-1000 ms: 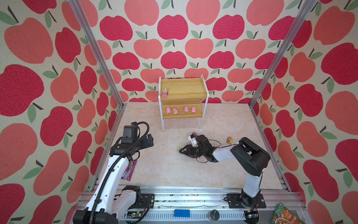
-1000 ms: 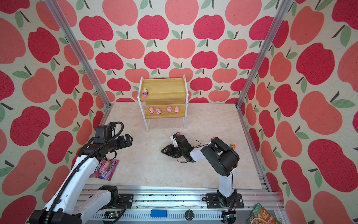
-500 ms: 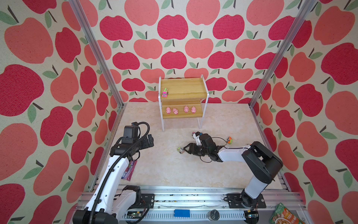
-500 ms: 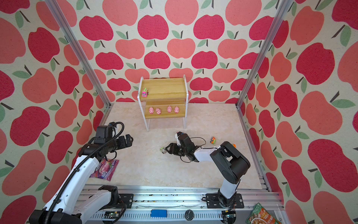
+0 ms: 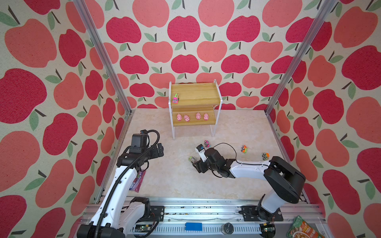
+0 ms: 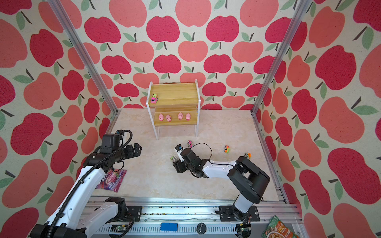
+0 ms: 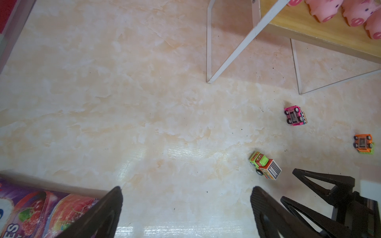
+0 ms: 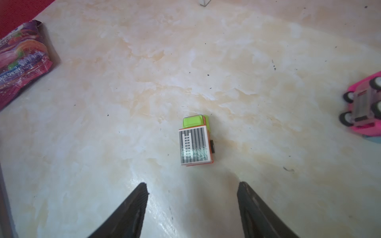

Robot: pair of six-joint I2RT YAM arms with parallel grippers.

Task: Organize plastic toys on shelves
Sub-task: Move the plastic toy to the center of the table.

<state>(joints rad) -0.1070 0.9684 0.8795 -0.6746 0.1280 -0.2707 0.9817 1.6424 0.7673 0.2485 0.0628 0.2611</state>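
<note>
1. Standing on its wheels on the pale marbled tabletop [image 5: 165, 185], the small yellow-green plastic toy truck with the grey striped ladder roof [image 8: 195, 142] sits in front of the rack, well apart from it and unheld.
2. Right gripper [image 8: 192, 185]: jaws parted wider than the truck and empty. The truck lies just ahead of the fingertips, not between them.
3. Risk: closing from this position would likely catch nothing, so an advance is needed. If 1 finger touches first, the free wheels could let the truck roll or spin away.
4. Risk: a pinch on the protruding black wheel instead of the body would probably hold poorly and drop the truck in carriage.
5. Pink plastic truck [image 8: 362, 111] lies near, underside showing, where a wide sweep could knock it. Orange-and-green plastic truck [image 5: 244, 148] lies farther off, also on the tabletop.
6. 2-tier rack of yellowish wooden boards on a thin white metal frame [image 5: 195, 92]: 1 pink truck with a green dotted top [image 5: 175, 98] sits at the upper board's edge, and 4 pink pig figures [image 5: 186, 118] sit on the lower board. Risk: a wheeled toy set down carelessly may roll off, and a low approach could strike the frame or the parked truck.
7. Left gripper [image 7: 186, 191]: jaws spread wide, empty, near the flat purple snack packet [image 6: 111, 179]. No conflict judged.
</note>
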